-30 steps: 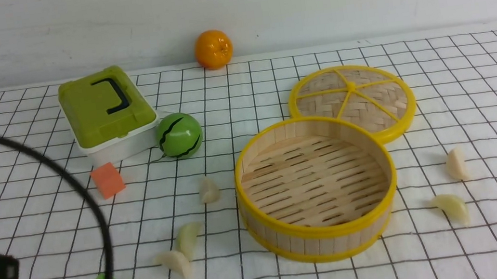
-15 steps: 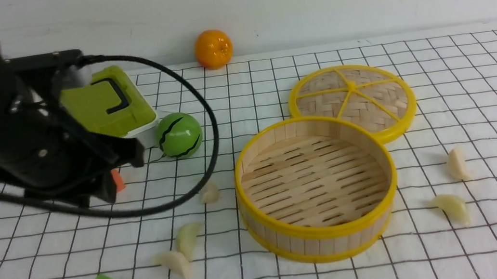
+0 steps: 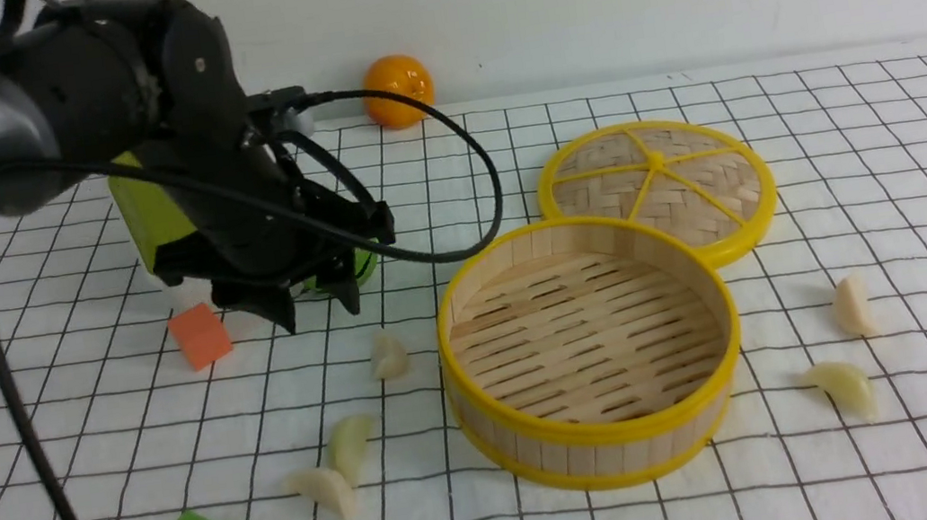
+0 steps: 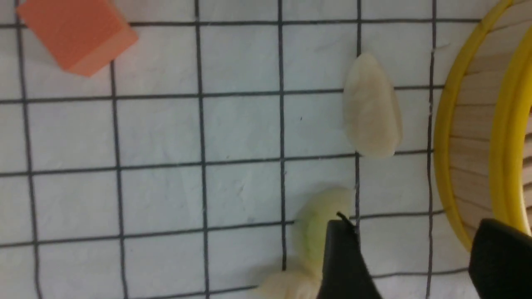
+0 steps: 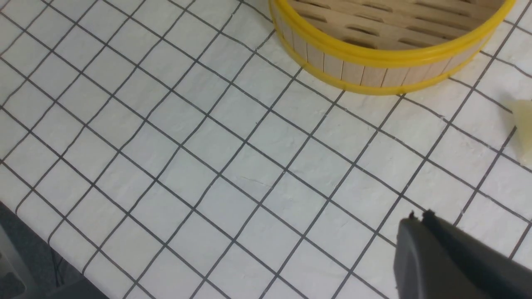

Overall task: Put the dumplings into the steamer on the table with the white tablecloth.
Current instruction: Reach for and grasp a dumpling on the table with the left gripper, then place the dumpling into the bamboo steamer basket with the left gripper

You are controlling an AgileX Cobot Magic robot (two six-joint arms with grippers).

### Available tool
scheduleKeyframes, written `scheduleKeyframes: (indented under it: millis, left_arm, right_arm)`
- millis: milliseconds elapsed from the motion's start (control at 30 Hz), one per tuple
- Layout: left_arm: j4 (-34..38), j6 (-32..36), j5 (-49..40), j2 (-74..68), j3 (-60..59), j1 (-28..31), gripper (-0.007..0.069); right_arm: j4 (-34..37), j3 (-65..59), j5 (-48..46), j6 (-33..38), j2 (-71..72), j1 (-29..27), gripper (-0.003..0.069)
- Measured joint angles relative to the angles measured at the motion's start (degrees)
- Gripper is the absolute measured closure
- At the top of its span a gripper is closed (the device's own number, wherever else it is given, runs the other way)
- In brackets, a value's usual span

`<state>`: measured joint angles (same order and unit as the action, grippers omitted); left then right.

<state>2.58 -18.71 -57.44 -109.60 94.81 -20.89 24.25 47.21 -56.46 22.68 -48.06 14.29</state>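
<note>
The left arm (image 3: 135,116) held its jaws apart and empty above the tabletop (image 3: 865,149), clear of the white tablecloth (image 3: 90,439) and touching nothing. All five dumplings lay on the cloth outside the steamer (image 3: 606,437), whose slatted floor was bare. A cream dumpling (image 3: 389,355) sat below the left jaws, on their steamer side and a little towards the robot, just beside the steamer wall. A yellow-green dumpling (image 3: 351,444) and a paler one (image 3: 328,489) touching it lay further from those jaws, towards the robot. An orange cube (image 3: 200,335) stood near the jaws on the side away from the steamer. The other two dumplings (image 3: 851,305) (image 3: 844,386) lay beyond the steamer, close to the right jaws, which looked pressed together and held nothing. The step in hand appeared to be the first pick. To do it well, the left jaws would probably need to centre over the cream dumpling and turn so the fingers (image 4: 345,261) straddled its narrow width, not its length. They would then come down until the tips nearly met the cloth and close gently, since the glossy skin seemed likely to slip. The steamer wall stood close, so the finger on that side would need room to pass.
</note>
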Motion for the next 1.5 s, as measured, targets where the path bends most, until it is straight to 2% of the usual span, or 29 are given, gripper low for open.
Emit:
scheduleKeyframes:
  millis: [267, 567, 667, 800, 867, 933, 1033, 1200, 1300, 1367, 1500]
  left_arm:
    - [1.90, -0.22, 1.00, -10.38, 7.20, 0.00, 0.0170]
    - [1.97, -1.82, 7.19, -16.41, 7.82, 0.00, 0.0170]
    - [2.02, -2.81, 8.78, -18.19, 7.94, 0.00, 0.0179]
    - [2.09, -3.09, 8.83, -18.54, 8.10, 0.00, 0.0249]
    - [1.89, -3.17, 8.19, -18.54, 8.10, 0.00, 0.0354]
    - [1.89, -3.17, 7.52, -18.54, 8.15, 0.00, 0.0405]
    - [2.00, -3.17, 5.51, -18.59, 8.89, 0.00, 0.0404]
    - [2.13, 0.00, -3.57, -18.29, 16.57, -1.07, 0.0405]
    - [1.89, 1.91, -7.86, -17.22, 22.91, -3.36, 0.0405]
    - [1.83, 2.59, -10.03, -16.21, 29.06, -7.04, 0.0405]
    - [2.12, 2.57, -9.70, -15.84, 32.56, -11.33, 0.0405]
  right_arm:
    - [0.00, 0.00, 0.25, 0.05, 0.00, 0.00, 0.0662]
    - [0.00, 0.00, 0.64, 0.05, 0.00, 0.00, 0.0658]
    - [0.00, 0.00, 0.70, 0.05, 0.00, 0.00, 0.0654]
    - [0.00, 0.00, 0.70, 0.05, 0.00, 0.00, 0.0650]
    - [0.00, 0.00, 0.75, 0.10, 0.00, 0.00, 0.0649]
    - [0.00, 0.00, 0.89, 0.30, 0.00, 0.00, 0.0648]
    - [0.00, 0.00, 0.89, 0.35, 0.00, 0.00, 0.0645]
    - [0.00, 0.00, 0.93, 0.35, 0.00, 0.00, 0.0640]
    - [0.00, 0.00, 0.93, 0.35, 0.00, 0.00, 0.0639]
    - [0.00, 0.00, 0.86, 0.23, 0.00, 0.00, 0.0636]
    - [0.00, 0.50, -0.53, -1.89, 0.84, 0.00, 0.0632]
